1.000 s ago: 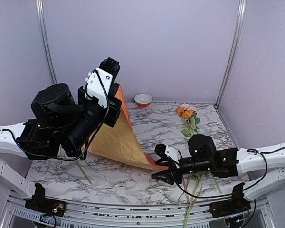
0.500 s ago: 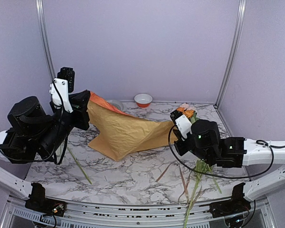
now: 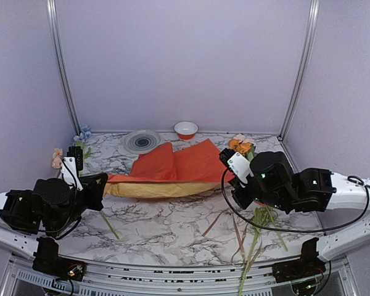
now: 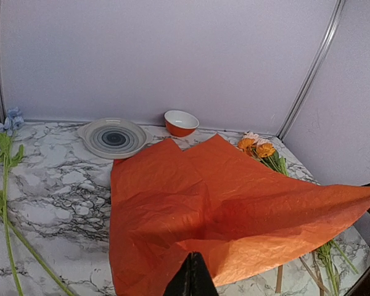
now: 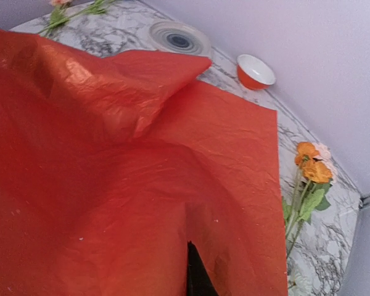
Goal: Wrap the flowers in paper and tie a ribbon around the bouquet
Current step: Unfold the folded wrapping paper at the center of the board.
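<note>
Dropping from the high lift of a moment ago, the left arm is now still well above the bench (image 3: pixel 163 237). The paper (image 3: pixel 179 165), which was hanging with its tan face outward, is now stretching out nearly flat, orange face up, with only a tan strip showing along its near edge. The left pincer (image 3: pixel 103 184) is clenching the sheet's left end, its tips pinched together on the edge in the left wrist view. The right pincer (image 3: pixel 229 174) is gripping the right corner; its own camera is showing mostly paper draped over the fingers, so that grasp is being judged from the sheet running taut to it. This is looking like the laying-out step: the sheet is being spread so the flowers (image 3: pixel 241 147) can go on it, and no wrapping is happening yet. They are lying off the sheet, with orange heads at the back right, blue ones (image 3: pixel 82 133) at the back left and more green stalks (image 3: pixel 254 237) beside the right arm. Thin tan strands (image 3: pixel 213 222) lying on the bench in front may be the ribbon. The next move is calling for both arms to lower together and let go without the sheet folding back. At the back, the orange bowl (image 3: pixel 186 129) and the striped plate (image 3: pixel 142 141) are standing with nothing visible in them.
</note>
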You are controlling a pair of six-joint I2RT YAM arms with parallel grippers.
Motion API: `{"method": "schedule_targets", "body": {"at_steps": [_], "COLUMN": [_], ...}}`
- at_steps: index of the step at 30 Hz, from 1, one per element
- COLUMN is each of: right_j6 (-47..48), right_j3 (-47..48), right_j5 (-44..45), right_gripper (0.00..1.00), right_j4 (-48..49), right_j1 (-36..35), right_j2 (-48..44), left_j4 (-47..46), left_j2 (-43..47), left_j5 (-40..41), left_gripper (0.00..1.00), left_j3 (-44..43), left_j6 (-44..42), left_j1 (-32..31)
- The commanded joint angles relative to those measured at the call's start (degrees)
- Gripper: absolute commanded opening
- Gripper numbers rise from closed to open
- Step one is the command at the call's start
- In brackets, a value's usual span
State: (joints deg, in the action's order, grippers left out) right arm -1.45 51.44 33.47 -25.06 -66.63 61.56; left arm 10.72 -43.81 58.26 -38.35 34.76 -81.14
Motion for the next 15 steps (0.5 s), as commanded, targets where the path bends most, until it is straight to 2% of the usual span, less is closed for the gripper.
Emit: {"method": "schedule_targets", "body": {"at_steps": [1,6,9,10,12,15], "right_j6": [1.5,2.2,1.5,1.6,1.9,2.6], "right_j3": [2.4,2.4,2.5,2.7,3.7,5.6], "right_j5": [-24.3,-40.8,-49.4,-52.6,-57.6,-57.2], "right_gripper": [0.05,0.06,0.11,0.16,0.31,0.5], "right_j4": [-4.2,0.9,6.4,8.2,10.4,10.0], "right_j1": [-4.2,-7.6,-8.0,-8.1,-8.2,-8.3], "right_j2": [5.0,13.5,18.3,20.0,23.3,26.0], "left_j4": [8.7,17.3,18.2,18.2,18.5,19.3], "left_j2": [1.1,3.6,6.3,6.6,6.3,5.4], "left_j5": [-2.1,-0.4,-3.0,-4.3,-4.9,-4.2], "left_gripper": [0.0,0.0,0.0,0.0,0.0,0.0], "left_j3": [3.6,7.3,10.2,10.8,11.5,11.3], "left_j6": [13.8,22.9,24.0,24.3,24.2,23.6], "left_j1": [0.7,3.8,7.6,8.5,9.0,9.6]}}
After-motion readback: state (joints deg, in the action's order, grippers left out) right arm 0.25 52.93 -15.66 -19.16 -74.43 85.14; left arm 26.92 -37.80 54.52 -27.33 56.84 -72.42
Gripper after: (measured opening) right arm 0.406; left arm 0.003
